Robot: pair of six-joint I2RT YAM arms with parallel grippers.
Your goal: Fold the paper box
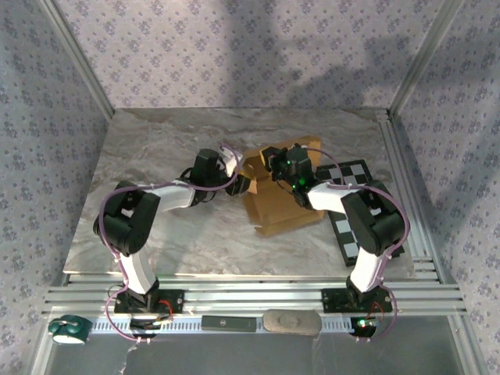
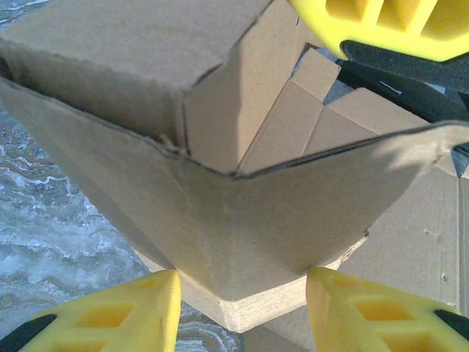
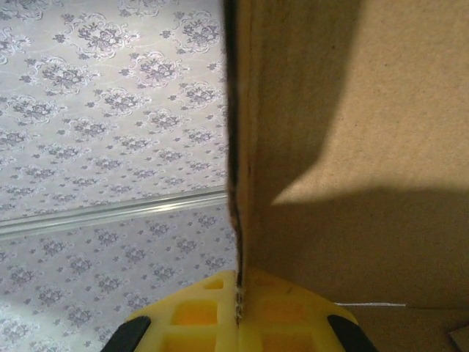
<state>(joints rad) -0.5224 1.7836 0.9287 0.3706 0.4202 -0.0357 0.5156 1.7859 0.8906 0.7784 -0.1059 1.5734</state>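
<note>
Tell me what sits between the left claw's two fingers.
Left wrist view: a folded corner of the paper box pokes into the left claw; whether it is pinched is unclear.

The paper box, plain tan-brown cardboard, lies half folded on the counter just right of the frame's centre, its walls raised and its inner flaps leaning unevenly.

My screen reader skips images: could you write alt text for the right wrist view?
The right pincer is shut on the edge of the paper box, a tan cardboard panel rising up the frame. Left of it, floral wallpaper and a metal rail.
</note>
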